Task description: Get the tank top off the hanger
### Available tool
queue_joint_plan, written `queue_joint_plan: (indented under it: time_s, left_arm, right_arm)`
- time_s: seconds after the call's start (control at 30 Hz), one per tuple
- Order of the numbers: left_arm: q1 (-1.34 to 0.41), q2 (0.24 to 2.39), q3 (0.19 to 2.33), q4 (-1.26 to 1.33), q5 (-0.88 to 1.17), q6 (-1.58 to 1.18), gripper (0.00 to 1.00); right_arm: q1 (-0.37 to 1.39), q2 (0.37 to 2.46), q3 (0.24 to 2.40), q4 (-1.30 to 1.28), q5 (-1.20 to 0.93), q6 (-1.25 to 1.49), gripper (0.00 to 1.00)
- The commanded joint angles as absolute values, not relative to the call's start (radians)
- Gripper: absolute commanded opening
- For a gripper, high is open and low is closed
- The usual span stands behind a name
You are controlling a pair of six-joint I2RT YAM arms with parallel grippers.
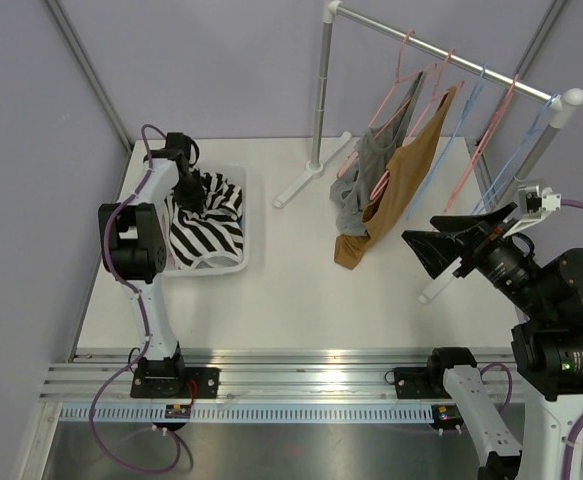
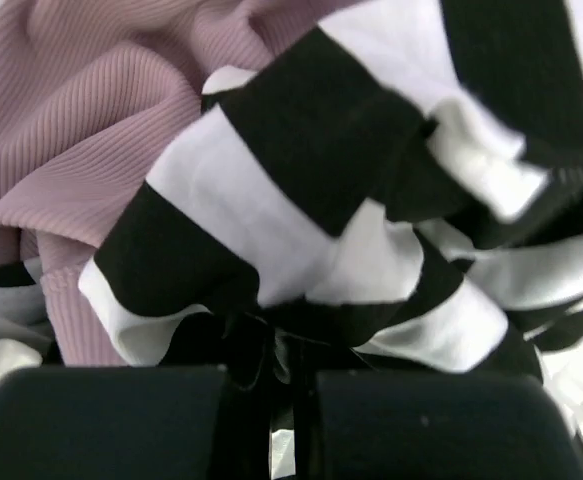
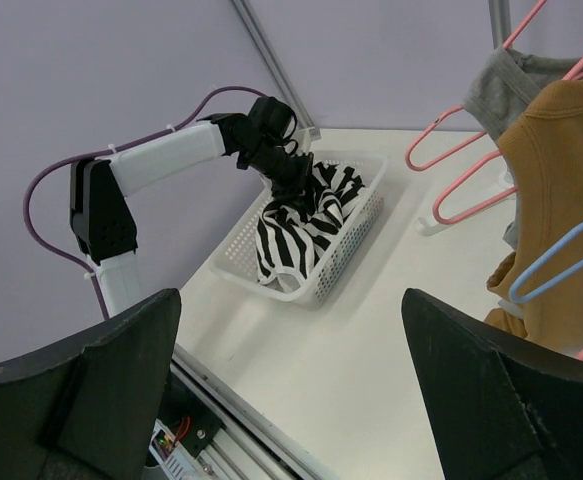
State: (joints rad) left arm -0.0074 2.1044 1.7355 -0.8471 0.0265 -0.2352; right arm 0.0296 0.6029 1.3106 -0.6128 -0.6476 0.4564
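The left gripper [image 1: 191, 200] is clamped on the striped top [image 1: 207, 236] in the basket [image 1: 243, 262] (pink fabric [image 2: 61, 120] beside it), while the right gripper [image 1: 419, 256] gapes wide near the brown top [image 1: 411, 175].

Bare tabletop [image 1: 281, 290] between basket [image 1: 243, 230] and rack [image 1: 318, 110]

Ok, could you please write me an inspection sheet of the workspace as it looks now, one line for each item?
Surface: white table, nothing spilled on it.
Job's things: grey tank top and brown tank top both hang on pink hangers on the rack.
Clutter: white basket holds a striped garment and a pink ribbed garment; bare hangers also on the rack.
Grippers: left gripper shut on the striped garment in the basket; right gripper open, in the air, holding nothing.
Cables: purple cable runs along the left arm and loops past the near edge.
Surroundings: lilac walls, metal rail under the arm bases.
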Motion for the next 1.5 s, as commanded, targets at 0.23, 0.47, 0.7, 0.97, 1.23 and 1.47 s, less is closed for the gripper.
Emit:
queue_joint_plan:
  time_s: [0.23, 0.47, 0.7, 0.97, 1.23, 1.47]
  left_arm:
    - [-0.015, 2.002, 1.79, -0.92, 0.094, -0.232, 0.23]
    - [-0.015, 1.783, 1.789, -0.927, 0.089, -0.224, 0.86]
    - [-0.032, 1.537, 1.74, -0.91, 0.086, -0.233, 0.99]
    - [-0.25, 1.251, 1.584, -0.879, -0.104, -0.225, 0.99]
    - [-0.293, 0.905, 1.249, -0.789, -0.109, -0.235, 0.99]
    - [-0.296, 0.789, 1.026, -0.71, -0.13, -0.222, 0.99]
  right_arm:
    - [0.025, 0.658, 1.325, -0.489, -0.64, 0.551, 1.0]
    - [0.025, 0.86, 1.489, -0.56, -0.55, 0.525, 0.99]
    - [0.025, 1.072, 1.655, -0.637, -0.341, 0.512, 1.0]
    - [0.037, 1.262, 1.745, -0.624, -0.186, 0.517, 0.99]
    - [0.121, 1.38, 1.815, -0.623, -0.025, 0.479, 0.9]
    - [0.218, 1.436, 1.839, -0.618, 0.169, 0.483, 0.67]
